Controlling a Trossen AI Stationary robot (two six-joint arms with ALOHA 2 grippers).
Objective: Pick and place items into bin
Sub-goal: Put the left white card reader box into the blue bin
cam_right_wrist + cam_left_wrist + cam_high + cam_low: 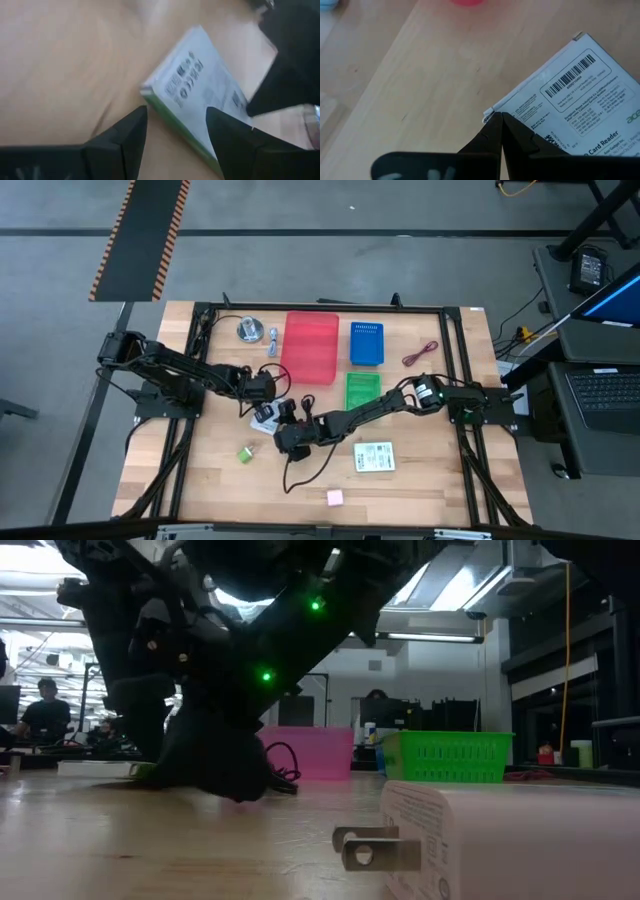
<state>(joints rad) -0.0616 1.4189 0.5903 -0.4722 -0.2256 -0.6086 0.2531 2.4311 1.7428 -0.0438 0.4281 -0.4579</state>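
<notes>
**Both end effectors on one packet — collision risk**

While both arms crowd the table's [200,490] centre, you have two end effectors converging on the same white packet [265,420]; it lies flat on the table just in front of the red bin [311,346].

Left end effector [496,120]: fingers closed to a point at the packet's [570,100] edge; whether they actually pinch that edge, I can't tell. Right end effector [175,125]: fingers apart at moderate width, straddling the packet's [200,85] near corner, not closed on it; the other arm's dark finger [285,65] sits right beside that packet in the right wrist view.

Rest of the items are still out: second white packet [374,456], green block [245,453], pink block [334,497], red cable [420,354] near the blue bin [367,343]; green bin [361,391] sits by the right arm.

Risks as I judge them:
- fingers of the two arms clash if either moves without the other backing off; they're nearly touching;
- a flat packet offers little to grab; an edge pinch may slip or just shove it along the table;
- if both close, you tug it two ways and it tears or drops;
- the black cable [298,465] trailing under the right arm could snag on lift.
</notes>
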